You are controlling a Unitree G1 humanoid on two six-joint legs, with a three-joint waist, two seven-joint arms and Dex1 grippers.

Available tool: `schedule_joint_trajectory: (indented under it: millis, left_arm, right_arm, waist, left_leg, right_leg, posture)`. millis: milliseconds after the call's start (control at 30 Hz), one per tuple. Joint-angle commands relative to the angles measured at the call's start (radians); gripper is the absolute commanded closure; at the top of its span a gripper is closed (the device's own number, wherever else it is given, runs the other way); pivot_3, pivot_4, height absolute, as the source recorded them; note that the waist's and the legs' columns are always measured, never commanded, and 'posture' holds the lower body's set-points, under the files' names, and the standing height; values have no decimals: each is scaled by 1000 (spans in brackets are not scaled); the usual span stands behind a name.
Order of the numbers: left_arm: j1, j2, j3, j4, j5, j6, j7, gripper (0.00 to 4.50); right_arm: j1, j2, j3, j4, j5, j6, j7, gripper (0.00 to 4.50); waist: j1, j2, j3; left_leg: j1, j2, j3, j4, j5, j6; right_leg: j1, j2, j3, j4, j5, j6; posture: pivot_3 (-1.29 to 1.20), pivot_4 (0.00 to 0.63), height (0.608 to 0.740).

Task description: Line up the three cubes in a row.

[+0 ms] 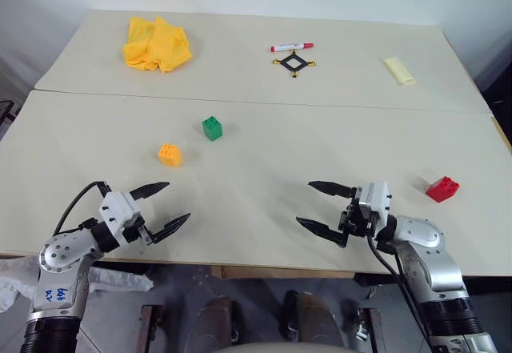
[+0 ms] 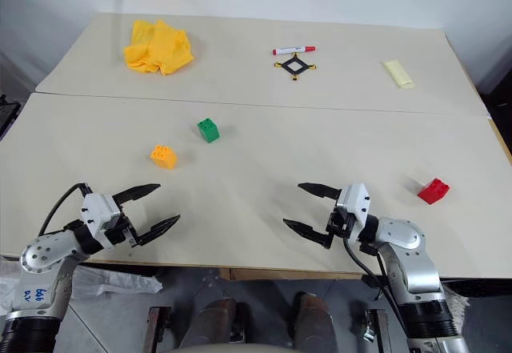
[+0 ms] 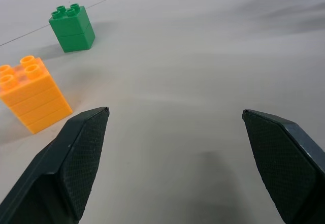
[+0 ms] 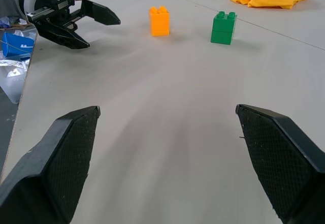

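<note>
**Bright blocks on a pale counter**

The counter (image 1: pixel 256 137) is plain cream. One block (image 1: pixel 212 128) is green, one (image 1: pixel 170 154) orange-yellow, one (image 1: pixel 442 189) red. The cloth (image 1: pixel 156 44) is vivid yellow. The marker (image 1: pixel 291 47) is white with red ends. The flat bar (image 1: pixel 399 70) is pale yellow. Both grippers' fingers (image 3: pixel 81 158) are black with a fine crosshatch texture.

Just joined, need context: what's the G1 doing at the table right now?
Nothing is held yet. The left gripper and right gripper hover open over the near edge of the table. The orange cube and green cube stand close together ahead of the left gripper; the red cube sits apart on the right. No row yet.
</note>
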State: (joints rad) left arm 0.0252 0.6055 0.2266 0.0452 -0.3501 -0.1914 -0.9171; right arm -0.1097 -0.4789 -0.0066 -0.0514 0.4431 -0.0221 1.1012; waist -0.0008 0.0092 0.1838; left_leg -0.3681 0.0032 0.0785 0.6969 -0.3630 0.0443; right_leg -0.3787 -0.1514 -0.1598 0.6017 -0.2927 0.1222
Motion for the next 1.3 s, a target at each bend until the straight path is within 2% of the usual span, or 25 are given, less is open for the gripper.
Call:
schedule_joint_trajectory:
  millis: [33, 233, 300, 400, 567, 700, 767, 833, 967, 1067, 1167, 1233, 1300]
  left_arm:
    - [6, 10, 11, -62, 6, 16, 30, 21]
    - [32, -3, 2, -206, -99, 137, 30, 21]
    - [3, -10, -4, -272, -173, 239, 55, 21]
    - [-35, -3, -66, -334, -197, 318, 30, 21]
    - [-160, -22, -262, -324, -142, 383, -54, 21]
    - [-257, -67, -352, -258, -100, 380, -85, 21]
    - [-336, -131, -403, -205, -87, 374, -96, 21]
    - [-378, -163, -441, -171, -45, 347, -101, 21]
    - [-398, -178, -488, -138, 44, 289, -93, 21]
    - [-402, -188, -496, -133, 49, 298, -96, 21]
    - [-404, -205, -486, -128, 39, 302, -87, 21]
    - [-405, -213, -476, -128, 35, 296, -86, 21]
    - [-404, -218, -467, -126, 33, 293, -84, 21]
  right_arm:
    - [-4, 6, -9, -31, 23, -12, 2, 0]
    - [3, -22, -56, -125, 83, 32, -18, 0]
    - [22, -58, -123, -194, 141, 85, -50, 0]
    - [69, -116, -225, -257, 188, 134, -85, 0]
    - [226, -197, -504, -270, 209, 148, -143, 0]
    - [346, -210, -690, -206, 195, 115, -145, 0]
    - [424, -214, -818, -59, 160, 62, -142, 0]
    - [460, -215, -875, 29, 139, 24, -144, 0]
    - [502, -220, -896, 136, 112, -5, -139, 0]
    - [489, -255, -890, 189, 108, -10, -122, 0]
    - [434, -354, -861, 195, 137, 83, -80, 0]
    - [395, -469, -799, 241, 93, 131, -23, 0]
    - [361, -538, -751, 292, 54, 142, 6, 0]
  waist:
    - [0, 0, 0]
    - [-1, 1, 0]
    - [4, 2, 1]
    - [21, 3, 2]
    - [38, 3, 2]
    - [38, 4, 2]
    - [38, 4, 1]
    - [42, 4, 1]
    - [24, 5, 1]
    - [18, 6, 1]
    - [12, 9, 2]
    - [7, 9, 2]
    - [7, 9, 2]
  left_leg:
    - [0, 0, 0, 0, 0, 0]
    - [0, 0, 0, 0, 0, 0]
    - [0, 0, 0, 0, 0, 0]
    - [-1, -1, -2, 1, 0, 0]
    - [-1, -2, -2, 0, 0, 0]
    - [0, -2, 2, 0, 0, 1]
    - [0, -1, 2, 0, 0, 1]
    - [0, -2, 4, -1, 0, 1]
    - [2, -1, 6, -4, 0, 1]
    - [6, 0, 9, -6, 1, 1]
    - [10, 0, 13, -7, 0, 2]
    - [11, -1, 15, -7, 0, 2]
    - [12, 0, 15, -7, 0, 2]
  right_leg:
    - [0, 0, 0, 0, 0, 0]
    - [0, 0, 1, 0, 0, 0]
    - [0, 0, 2, 0, 0, 0]
    - [1, -2, 3, -1, 0, 0]
    - [2, -1, 1, -2, 0, 0]
    - [2, 2, 1, -5, 1, 2]
    - [2, 2, 1, -5, 1, 2]
    - [2, 2, 2, -6, 2, 3]
    - [2, 2, 3, -7, 2, 3]
    - [2, 3, 6, -7, 2, 3]
    - [3, 2, 11, -5, 2, 4]
    - [3, 2, 15, -5, 3, 5]
    - [3, 1, 17, -6, 2, 4]
  posture:
    - [0, 150, 740]
    - [0, 150, 740]
    - [0, 150, 740]
    - [0, 150, 740]
    - [0, 150, 740]
    - [0, 150, 740]
    - [0, 150, 740]
    - [0, 150, 740]
    - [0, 150, 740]
    - [0, 150, 740]
    - [0, 150, 740]
    - [0, 150, 740]
    - [0, 150, 740]
